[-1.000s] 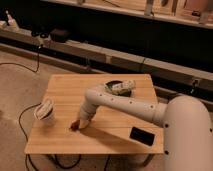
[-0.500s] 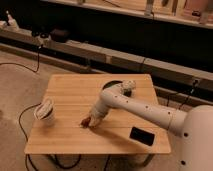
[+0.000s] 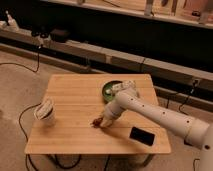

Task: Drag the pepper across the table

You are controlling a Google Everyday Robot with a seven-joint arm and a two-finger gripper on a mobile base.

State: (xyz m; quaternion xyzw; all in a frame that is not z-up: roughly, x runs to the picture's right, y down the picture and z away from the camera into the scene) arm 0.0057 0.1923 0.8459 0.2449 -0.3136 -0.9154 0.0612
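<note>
The pepper (image 3: pixel 95 121) is a small dark red-brown shape held in my gripper at or just over the light wooden table (image 3: pixel 75 95), near the front middle. My gripper (image 3: pixel 103 120) is down at the table surface, holding the pepper and moving it along. The white arm reaches in from the lower right and bends over the table. The pepper is partly hidden by the gripper tip.
A green plate (image 3: pixel 110 89) sits at the back of the table, partly behind the arm. A black phone (image 3: pixel 142 135) lies at the front right. A white crumpled cup or bag (image 3: pixel 45 111) stands at the left edge. Cables run on the floor.
The gripper and the pepper have moved to the right along the front of the table, away from the white object at the left edge.
</note>
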